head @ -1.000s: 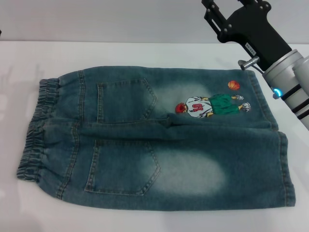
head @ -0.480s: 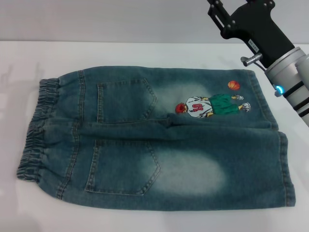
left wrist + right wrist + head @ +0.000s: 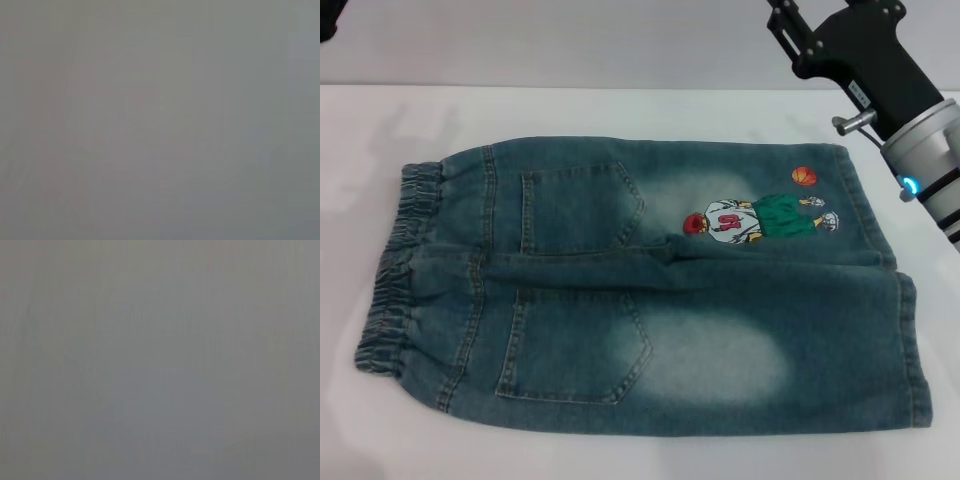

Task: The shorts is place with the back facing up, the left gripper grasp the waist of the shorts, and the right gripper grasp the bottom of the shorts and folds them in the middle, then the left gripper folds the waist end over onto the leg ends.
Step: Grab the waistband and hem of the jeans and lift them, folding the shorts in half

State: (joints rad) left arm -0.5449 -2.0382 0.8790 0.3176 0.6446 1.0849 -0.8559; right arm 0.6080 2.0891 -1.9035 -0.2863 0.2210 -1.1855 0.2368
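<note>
White table (image 3: pixel 620 110) w/ flat shorts (image 3: pixel 650 300) (back up); right gripper (image 3: pixel 790 20) jaws unclear.

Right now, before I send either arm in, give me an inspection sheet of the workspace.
Surface: white table, bare around the garment.
Job's things: shorts flat, back pockets up, unfolded; waist toward the robot's left, leg ends toward its right.
Clutter: nothing seen.
Grippers: right gripper raised beyond the far right corner, off the denim; left gripper barely in frame at the far left corner.
Cables: a short thin black one on the right arm.
Surroundings: plain grey wall; both wrist views blank.
</note>
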